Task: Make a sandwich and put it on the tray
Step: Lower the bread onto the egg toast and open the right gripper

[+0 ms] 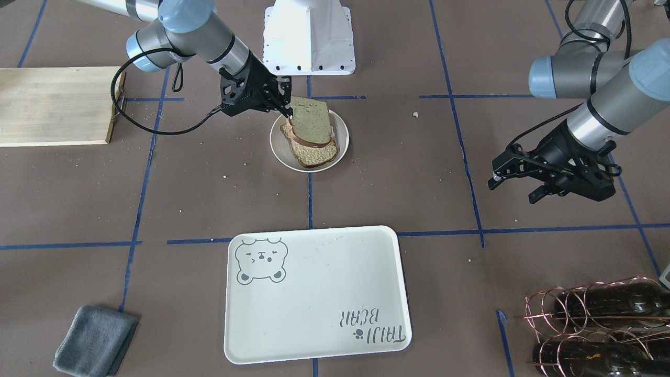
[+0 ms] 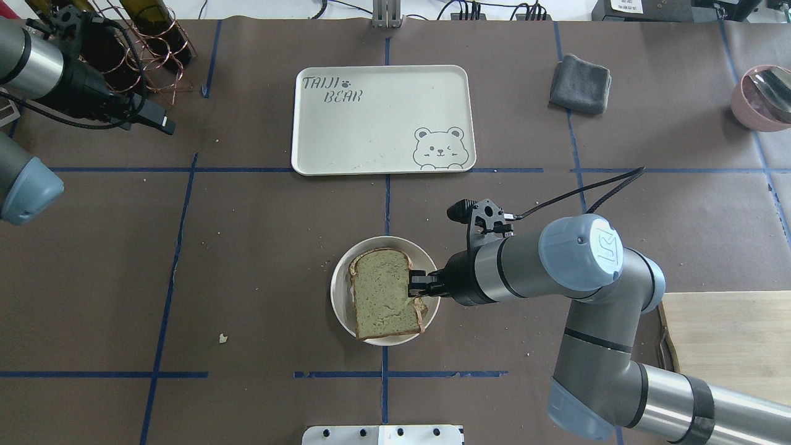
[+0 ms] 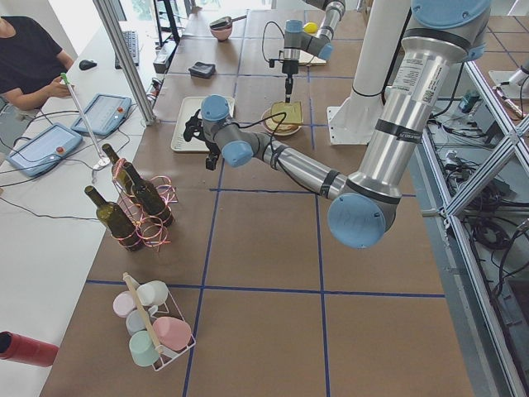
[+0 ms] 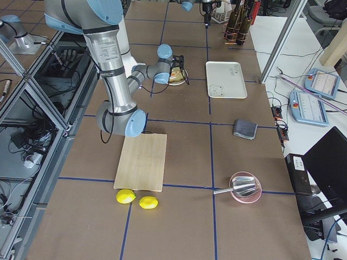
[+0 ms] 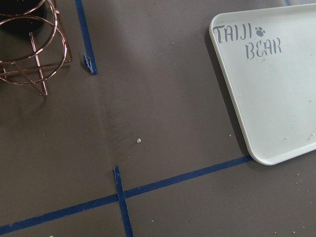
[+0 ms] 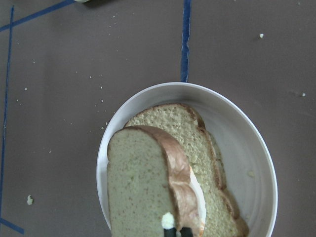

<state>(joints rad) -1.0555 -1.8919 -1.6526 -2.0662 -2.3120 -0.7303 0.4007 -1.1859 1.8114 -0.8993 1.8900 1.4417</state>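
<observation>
The sandwich sits on a small round white plate at mid-table. My right gripper is shut on the edge of the top bread slice and holds it tilted over the lower slice. The overhead view shows the gripper at the slice's right edge. In the right wrist view the top slice leans over the lower slice, with white egg between. The cream bear tray lies empty beyond the plate. My left gripper is open and empty, off to the side.
A wooden cutting board lies on my right side. A grey cloth and a copper rack of bottles sit at the far corners. A pink bowl is at far right, and two lemons lie near the board.
</observation>
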